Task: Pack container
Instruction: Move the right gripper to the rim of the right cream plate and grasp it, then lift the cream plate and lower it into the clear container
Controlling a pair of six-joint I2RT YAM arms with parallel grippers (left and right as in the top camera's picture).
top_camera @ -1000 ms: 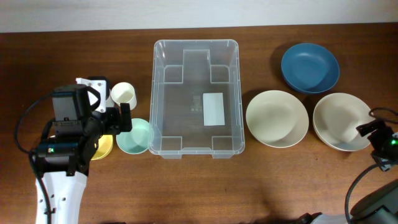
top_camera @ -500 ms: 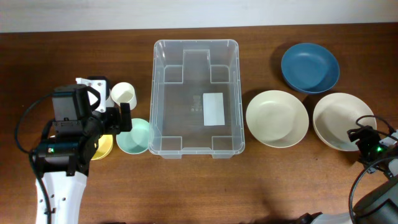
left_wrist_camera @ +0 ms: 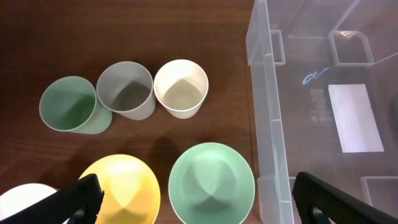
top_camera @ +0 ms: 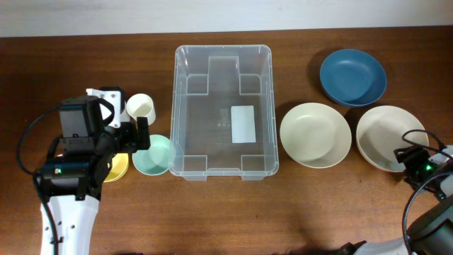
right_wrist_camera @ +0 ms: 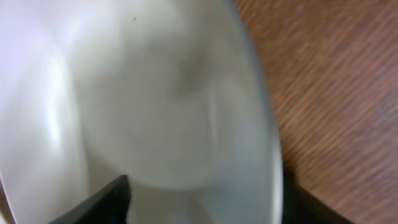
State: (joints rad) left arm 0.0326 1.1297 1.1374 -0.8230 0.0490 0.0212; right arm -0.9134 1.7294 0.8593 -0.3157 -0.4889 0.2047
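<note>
Container [top_camera: 212,138]: clear bin at the middle of the worktop [top_camera: 226,212], nearer its far edge; upright, nothing in it, white label [top_camera: 243,124] on the base.
Left gripper [left_wrist_camera: 208,202]: jaws spread wide, holding nothing; it hangs above the mint bowl [left_wrist_camera: 211,183] and touches neither the bowl nor the container.
Left group: mint bowl just beside the container's near-left corner; yellow bowl [left_wrist_camera: 121,190] to its left; green cup [left_wrist_camera: 68,102], grey cup [left_wrist_camera: 124,87] and cream cup [left_wrist_camera: 180,87] in a row behind them, toward the far edge.
Right gripper [top_camera: 414,157]: at the near rim of the white bowl [top_camera: 386,131], close to the worktop's right edge.
Right gripper, wrist view: one finger [right_wrist_camera: 106,199] lies inside the bowl and the other outside, with the rim between them; jaws partly apart. The picture is blurred, so I cannot tell whether the pads press on the rim.
Other bowls: cream bowl [top_camera: 315,134] between the container and the white bowl; blue bowl [top_camera: 352,76] behind them, toward the far edge.
</note>
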